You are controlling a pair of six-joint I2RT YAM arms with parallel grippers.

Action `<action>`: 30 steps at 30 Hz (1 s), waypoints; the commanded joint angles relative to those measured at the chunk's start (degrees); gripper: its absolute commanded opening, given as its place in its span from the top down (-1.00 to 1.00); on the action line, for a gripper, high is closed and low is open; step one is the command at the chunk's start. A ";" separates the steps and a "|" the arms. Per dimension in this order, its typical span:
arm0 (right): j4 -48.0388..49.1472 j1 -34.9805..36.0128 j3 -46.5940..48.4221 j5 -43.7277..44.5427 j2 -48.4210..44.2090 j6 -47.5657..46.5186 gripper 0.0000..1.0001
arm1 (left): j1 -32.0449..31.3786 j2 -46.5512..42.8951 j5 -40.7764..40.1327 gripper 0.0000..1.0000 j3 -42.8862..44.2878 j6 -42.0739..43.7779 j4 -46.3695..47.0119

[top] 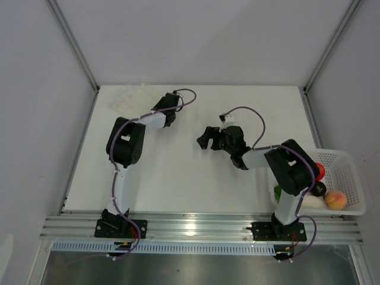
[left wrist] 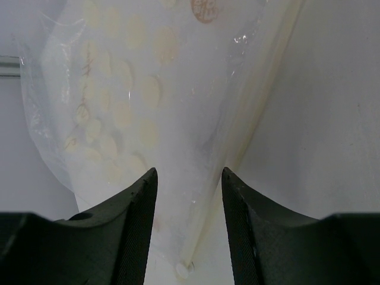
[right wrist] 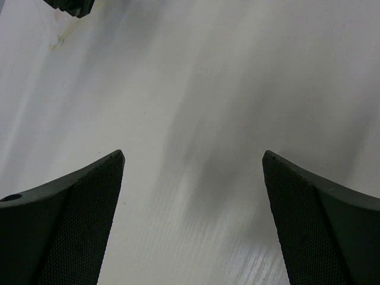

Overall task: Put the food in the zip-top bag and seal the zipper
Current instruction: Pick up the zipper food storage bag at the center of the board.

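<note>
You'll find the zip-top bag [top: 127, 96] lying flat at the far left corner of the tabletop [top: 190, 178]. It is clear and crinkly, printed with pale ovals, and has a reddish round mark near one edge. Its zipper [left wrist: 238, 145] is a pale straight strip along that edge; you can't tell whether it is pressed closed. The food sits well apart, in the white basket [top: 347, 163] at the right: red round one [top: 320, 171], dark-purple one [top: 319, 189], orange-peach one [top: 336, 199], white radish [top: 313, 202], green piece [top: 277, 192].
</note>
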 commanded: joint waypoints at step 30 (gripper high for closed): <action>-0.61 0.18 1.67 2.67 -1.79 -0.71 -0.99 | -0.30 0.24 -6.48 0.99 8.43 -9.56 -13.71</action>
